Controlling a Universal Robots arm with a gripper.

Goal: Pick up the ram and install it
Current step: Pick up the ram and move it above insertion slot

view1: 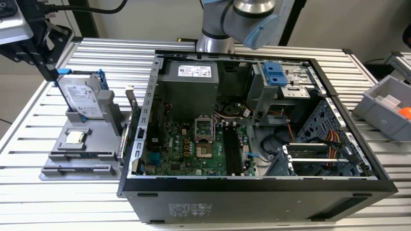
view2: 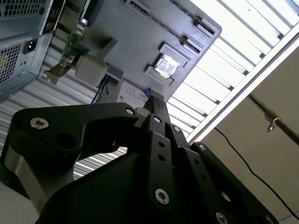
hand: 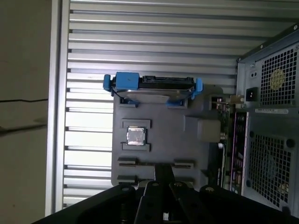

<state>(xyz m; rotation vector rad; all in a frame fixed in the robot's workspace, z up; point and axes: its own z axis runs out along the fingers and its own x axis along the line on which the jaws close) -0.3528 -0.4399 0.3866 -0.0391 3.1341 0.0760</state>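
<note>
Claw (hand: 163, 170) drawn narrow, fingertips together, poised above the grey fixture tray (hand: 159, 154) on the slatted surface (hand: 140, 46); a circuit card stands on edge at the tray's side beside the computer case (hand: 271, 116).

The gripper (hand: 163, 169) hangs clear above the grey fixture tray (view1: 96, 149), where the only tall obstacles are the hard drive (view1: 83, 98) upright in its blue bracket and a circuit card (view1: 130, 120) on edge just beside the computer case (view1: 257, 195). Inside the open case the power supply (view1: 189, 82) and drive cage (view1: 282, 84) rise along the far side with cables (view1: 230, 111) between them, while the black memory slots (view1: 232, 149) lie open from above.
</note>
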